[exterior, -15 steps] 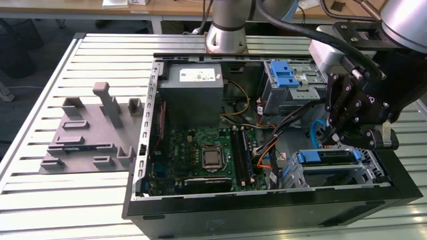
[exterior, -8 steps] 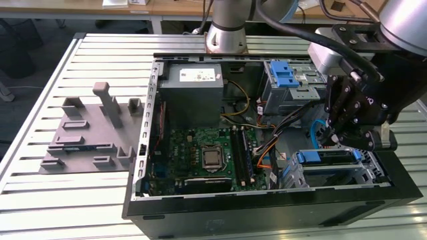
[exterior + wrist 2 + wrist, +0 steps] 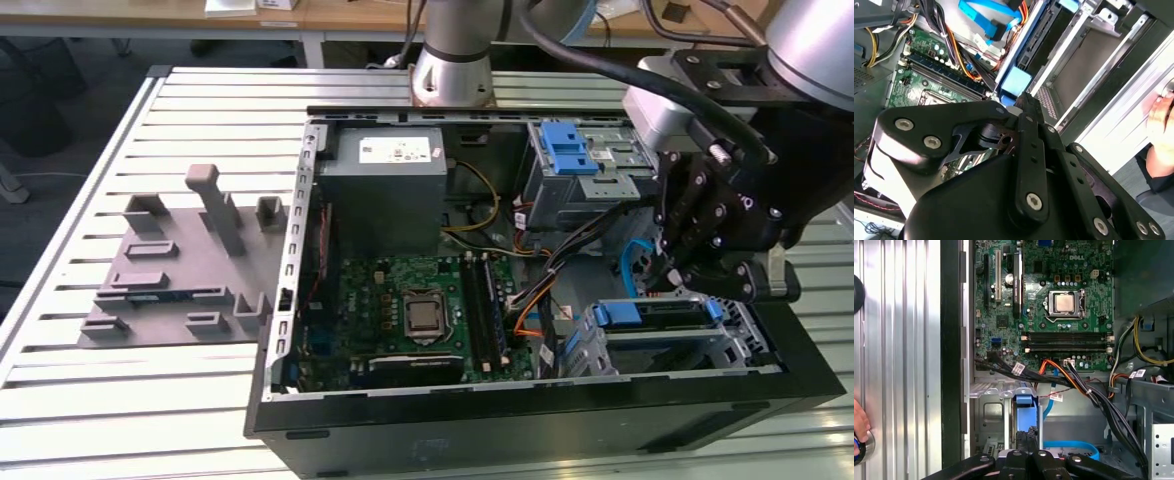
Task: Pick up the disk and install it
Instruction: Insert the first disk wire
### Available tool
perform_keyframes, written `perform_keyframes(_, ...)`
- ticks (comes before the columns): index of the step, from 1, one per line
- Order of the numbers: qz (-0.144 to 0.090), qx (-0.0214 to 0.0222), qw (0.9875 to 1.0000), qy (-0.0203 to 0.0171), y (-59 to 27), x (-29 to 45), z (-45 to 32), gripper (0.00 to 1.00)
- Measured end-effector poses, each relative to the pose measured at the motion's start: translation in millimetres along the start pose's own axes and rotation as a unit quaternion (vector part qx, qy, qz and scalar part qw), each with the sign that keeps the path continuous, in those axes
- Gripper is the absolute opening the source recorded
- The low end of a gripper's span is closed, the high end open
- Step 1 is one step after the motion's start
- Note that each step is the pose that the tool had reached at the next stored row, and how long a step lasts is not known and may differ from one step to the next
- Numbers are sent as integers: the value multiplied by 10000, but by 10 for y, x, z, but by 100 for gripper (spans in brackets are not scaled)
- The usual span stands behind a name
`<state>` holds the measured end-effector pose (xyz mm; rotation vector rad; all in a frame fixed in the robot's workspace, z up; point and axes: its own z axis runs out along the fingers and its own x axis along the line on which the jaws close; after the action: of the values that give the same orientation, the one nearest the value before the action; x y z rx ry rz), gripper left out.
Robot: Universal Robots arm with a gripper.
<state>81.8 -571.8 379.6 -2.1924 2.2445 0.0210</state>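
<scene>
A slatted metal table [image 3: 80, 200] carries an open computer case [image 3: 534, 420] lying on its side, with a grey moulded holder [image 3: 174, 270] beside it towards the exterior view's left. Inside the case are a grey box with a white sticker [image 3: 387, 190], a green circuit board [image 3: 400, 310], and at the corner nearest the exterior view's right a silver drive bay [image 3: 754, 345].

The disk [image 3: 667, 313] is not on the table or the holder. It is slotted into that drive bay, and the blue end of its bracket faces the middle of the case. So the pick-up part looks done, and the work appears to be late in the install.

The gripper [image 3: 1027, 432] hangs over the bay. Its fingers are pressed together with nothing visible between them, and their tip is right at the blue bracket end — touching it or just short of it, I cannot tell which. This looks more like pushing the disk home than carrying it.

Whether the disk is fully seated cannot be told. The orange and black wires [image 3: 1074, 377] and a blue flat cable [image 3: 1074, 446] lie loose nearby, and none of them is visibly joined to the disk.

A person's hand [image 3: 859, 425] rests at the table edge, well apart from the case.
</scene>
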Motion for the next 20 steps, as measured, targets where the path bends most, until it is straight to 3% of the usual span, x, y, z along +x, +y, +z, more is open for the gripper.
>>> perform_keyframes(7,0,0,10000,0,-119,-7,0,11)
perform_keyframes(20,0,0,10000,-1,-252,-15,2,11)
